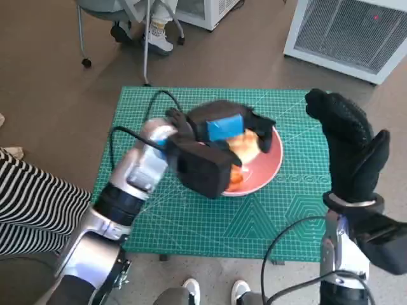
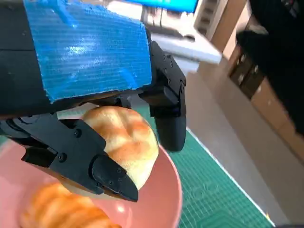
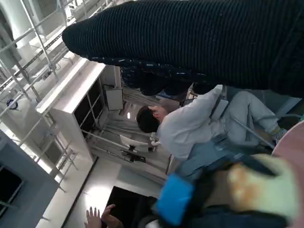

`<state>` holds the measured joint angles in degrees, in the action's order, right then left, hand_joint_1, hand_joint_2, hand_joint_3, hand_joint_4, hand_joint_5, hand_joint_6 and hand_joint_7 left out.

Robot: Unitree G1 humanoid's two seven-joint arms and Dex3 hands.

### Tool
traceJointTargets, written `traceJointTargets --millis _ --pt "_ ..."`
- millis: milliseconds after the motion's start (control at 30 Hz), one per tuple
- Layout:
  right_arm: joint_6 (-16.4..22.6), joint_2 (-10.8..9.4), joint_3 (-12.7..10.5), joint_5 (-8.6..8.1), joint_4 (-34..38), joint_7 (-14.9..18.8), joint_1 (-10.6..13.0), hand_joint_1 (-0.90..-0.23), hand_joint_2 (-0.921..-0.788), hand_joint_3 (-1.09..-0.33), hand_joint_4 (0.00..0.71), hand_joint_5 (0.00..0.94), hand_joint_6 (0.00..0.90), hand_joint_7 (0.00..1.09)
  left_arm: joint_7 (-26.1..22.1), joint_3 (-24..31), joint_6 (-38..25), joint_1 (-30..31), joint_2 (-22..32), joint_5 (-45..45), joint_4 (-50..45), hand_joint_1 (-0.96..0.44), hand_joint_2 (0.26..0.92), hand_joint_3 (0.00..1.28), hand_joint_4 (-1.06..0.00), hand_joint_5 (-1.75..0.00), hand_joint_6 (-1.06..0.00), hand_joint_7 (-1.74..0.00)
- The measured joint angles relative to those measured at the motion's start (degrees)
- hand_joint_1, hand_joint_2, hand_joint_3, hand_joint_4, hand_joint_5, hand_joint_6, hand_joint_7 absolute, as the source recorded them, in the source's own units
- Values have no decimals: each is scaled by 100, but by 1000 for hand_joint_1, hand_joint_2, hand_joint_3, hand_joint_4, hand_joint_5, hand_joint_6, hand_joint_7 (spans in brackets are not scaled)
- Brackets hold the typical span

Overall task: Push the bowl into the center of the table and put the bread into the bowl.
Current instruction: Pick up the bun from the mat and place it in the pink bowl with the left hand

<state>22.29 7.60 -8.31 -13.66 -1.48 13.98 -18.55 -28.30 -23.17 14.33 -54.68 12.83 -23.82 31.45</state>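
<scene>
Left robot hand (image 1: 219, 130) is over the pink bowl (image 1: 270, 166), fingers (image 2: 111, 175) clamped round a bread roll (image 2: 126, 137). The roll is held up above the bowl, with a second roll (image 2: 61, 209) already lying in the bowl, so the grip looks like a placing hold, likely just short of letting go. Bowl rests on the green mat (image 1: 191, 222) covering the table, a little right of middle and toward the far side. Right robot hand (image 1: 350, 149) is raised at the right edge, away from the bowl, holding nothing, fingers extended; probably parked to keep the left arm's path free. A seated person (image 3: 190, 126) shows in the right wrist view.
</scene>
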Motion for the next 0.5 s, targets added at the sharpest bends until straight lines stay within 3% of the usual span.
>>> traceJointTargets --millis 100,300,500 --pt "0 1 0 13 -3 -2 1 -701 -921 -713 198 0 134 377 -90 -106 -38 -43 -78 -50 205 -226 786 46 -244 -51 -233 -230" --pt "14 7 -9 41 -3 -4 1 -694 -921 -719 198 0 133 379 -79 -256 103 -57 -87 -204 486 -467 808 35 -110 -7 -189 -138" --pt "26 20 -29 42 -2 -4 0 -689 -921 -720 198 0 132 380 9 -266 350 -69 -73 -273 774 -600 853 34 -24 -1 -155 -94"
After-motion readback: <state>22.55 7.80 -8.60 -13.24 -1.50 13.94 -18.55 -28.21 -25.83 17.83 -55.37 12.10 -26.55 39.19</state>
